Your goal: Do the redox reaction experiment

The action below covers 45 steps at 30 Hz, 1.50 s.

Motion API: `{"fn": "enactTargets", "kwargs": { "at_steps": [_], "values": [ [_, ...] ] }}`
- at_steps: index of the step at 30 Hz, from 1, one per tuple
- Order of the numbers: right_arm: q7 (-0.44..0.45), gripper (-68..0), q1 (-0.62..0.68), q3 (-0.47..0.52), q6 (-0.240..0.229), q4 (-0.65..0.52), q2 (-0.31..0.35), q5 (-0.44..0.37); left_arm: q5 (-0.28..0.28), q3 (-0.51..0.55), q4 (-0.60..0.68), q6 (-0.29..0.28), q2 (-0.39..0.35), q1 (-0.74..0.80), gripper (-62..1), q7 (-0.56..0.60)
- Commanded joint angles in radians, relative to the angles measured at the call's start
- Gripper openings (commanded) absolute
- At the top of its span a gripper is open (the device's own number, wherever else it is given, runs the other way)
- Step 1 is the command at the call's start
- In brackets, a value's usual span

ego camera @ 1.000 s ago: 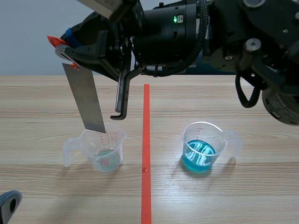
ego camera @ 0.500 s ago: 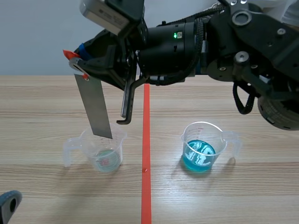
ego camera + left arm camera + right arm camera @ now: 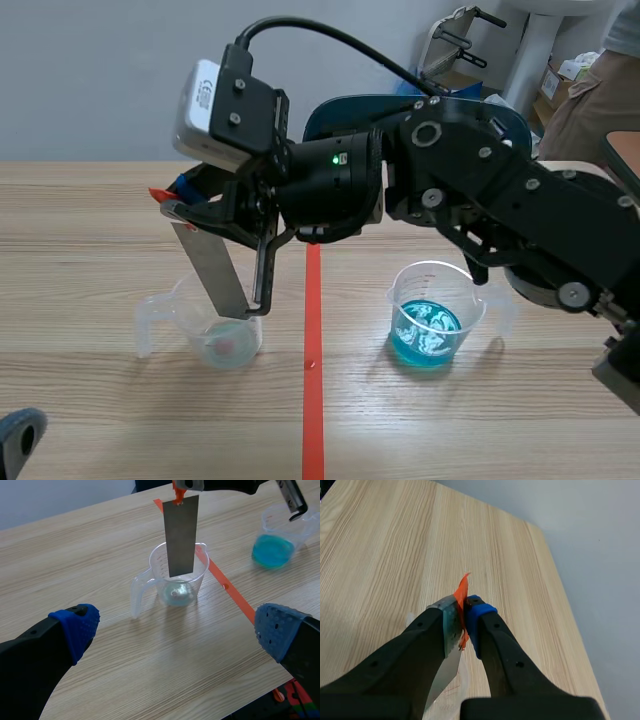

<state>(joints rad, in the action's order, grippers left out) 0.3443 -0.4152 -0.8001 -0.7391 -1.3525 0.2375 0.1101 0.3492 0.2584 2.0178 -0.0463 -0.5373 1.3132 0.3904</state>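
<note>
A clear measuring cup (image 3: pixel 238 345) stands left of the tape line with a little pale liquid in it. A grey metal strip (image 3: pixel 214 265), tilted, has its lower end inside this cup. My right gripper (image 3: pixel 170 205) reaches across from the right and is shut on the strip's orange-tagged top end (image 3: pixel 461 592). In the right wrist view the gripper (image 3: pixel 462 612) pinches the strip (image 3: pixel 442 672) over the cup. A second cup (image 3: pixel 432 318) with blue liquid stands to the right. My left gripper (image 3: pixel 177 627) is open, low, with the clear cup (image 3: pixel 155 565) and strip (image 3: pixel 181 535) ahead of it.
An orange tape line (image 3: pixel 313 400) runs between the two cups. A black bracket (image 3: pixel 263 285) on the right arm hangs beside the clear cup. The blue cup (image 3: pixel 272 547) lies ahead and right of the left gripper. A person (image 3: pixel 600 80) and a chair (image 3: pixel 440 100) are beyond the table.
The right arm has come down and swung lower across the table. The strip's lower end has sunk from the cup's rim to deeper inside the clear cup.
</note>
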Motion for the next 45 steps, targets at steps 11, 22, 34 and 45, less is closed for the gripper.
{"fn": "enactTargets", "kwargs": {
  "at_steps": [11, 22, 34, 45],
  "values": [
    [0.231, -66.7, -0.017, -0.001, 0.044, 0.127, -0.05, 0.265, 0.006, 0.0, 0.011, -0.001, 0.005, -0.001, 1.4, 0.013],
    [0.258, -66.7, -0.017, -0.001, 0.043, 0.13, -0.05, 0.288, 0.006, 0.0, 0.011, -0.001, 0.005, -0.001, 1.4, 0.013],
    [0.259, -48.0, -0.017, -0.001, 0.034, 0.13, -0.05, 0.288, 0.006, 0.0, 0.011, -0.001, 0.005, -0.003, 1.4, 0.013],
    [0.381, 0.4, -0.017, -0.015, -0.006, 0.13, -0.06, 0.287, 0.006, 0.0, 0.011, -0.001, 0.005, -0.003, 1.4, 0.013]
  ]
}}
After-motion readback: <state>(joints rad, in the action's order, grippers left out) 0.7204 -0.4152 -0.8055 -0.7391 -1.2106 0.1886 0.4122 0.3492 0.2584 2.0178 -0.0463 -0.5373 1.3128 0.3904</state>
